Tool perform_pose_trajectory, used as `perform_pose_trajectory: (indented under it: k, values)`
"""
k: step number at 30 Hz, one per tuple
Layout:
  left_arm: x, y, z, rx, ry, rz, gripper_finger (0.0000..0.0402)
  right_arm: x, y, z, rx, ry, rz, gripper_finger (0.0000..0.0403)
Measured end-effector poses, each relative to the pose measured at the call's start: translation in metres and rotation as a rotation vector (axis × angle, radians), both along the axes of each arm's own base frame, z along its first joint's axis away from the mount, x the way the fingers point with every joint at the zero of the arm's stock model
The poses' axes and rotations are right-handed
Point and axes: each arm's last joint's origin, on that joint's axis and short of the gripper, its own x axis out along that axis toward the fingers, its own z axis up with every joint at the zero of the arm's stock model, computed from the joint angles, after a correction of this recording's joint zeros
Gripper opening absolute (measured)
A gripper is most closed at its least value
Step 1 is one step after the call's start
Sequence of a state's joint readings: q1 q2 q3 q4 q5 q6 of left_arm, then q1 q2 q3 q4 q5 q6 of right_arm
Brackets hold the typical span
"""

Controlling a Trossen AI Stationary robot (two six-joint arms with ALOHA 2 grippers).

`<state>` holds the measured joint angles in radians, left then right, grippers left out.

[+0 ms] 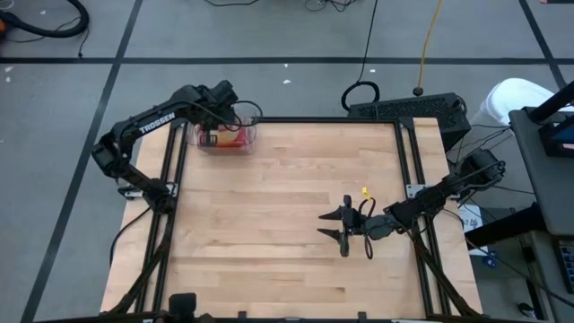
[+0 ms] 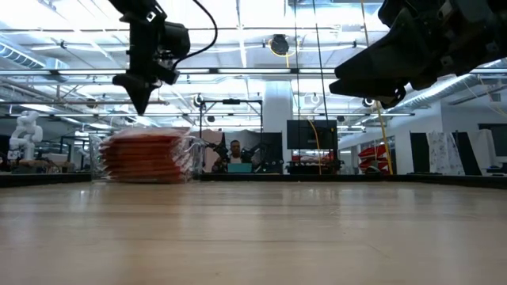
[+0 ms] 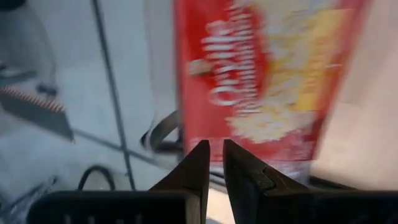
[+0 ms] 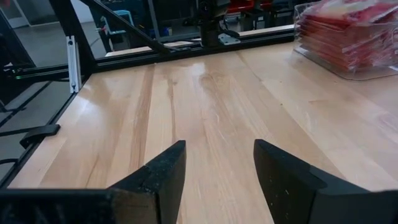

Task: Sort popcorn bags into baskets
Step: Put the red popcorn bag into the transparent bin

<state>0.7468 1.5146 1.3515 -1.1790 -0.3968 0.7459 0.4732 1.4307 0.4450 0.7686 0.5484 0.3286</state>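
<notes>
Red popcorn bags [image 2: 146, 155] stacked in clear basket [image 1: 249, 135]; left fingers [image 3: 239, 177] closed, right fingers [image 4: 283, 180] apart

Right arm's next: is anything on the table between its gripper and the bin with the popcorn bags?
Nothing visible. The right gripper, open, hovers over bare wood near the table's right side. The clear bin of stacked popcorn bags sits at the far left corner, with the left gripper above it.
</notes>
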Motion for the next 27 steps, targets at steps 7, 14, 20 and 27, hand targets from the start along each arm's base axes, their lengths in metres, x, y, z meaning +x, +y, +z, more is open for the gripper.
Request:
perform_pose_trajectory:
  k: [7, 14, 20, 27]
  values:
    - [0.004, -0.001, 0.000, 0.060, -0.055, 0.129, 0.0051, 0.000, 0.000, 0.000, -0.001, 0.003, 0.000, 0.0182]
    - [0.015, -0.013, -0.002, -0.118, -0.227, 0.123, 0.0051, 0.000, 0.000, -0.001, -0.005, 0.005, 0.000, 0.0182]
    - [0.017, -0.008, -0.020, -0.082, -0.265, 0.153, 0.0051, -0.001, 0.000, -0.003, -0.018, 0.031, 0.000, 0.0182]
    - [0.012, 0.000, -0.050, -0.011, -0.258, 0.157, 0.0051, -0.001, -0.001, -0.004, -0.015, 0.043, -0.003, 0.0182]
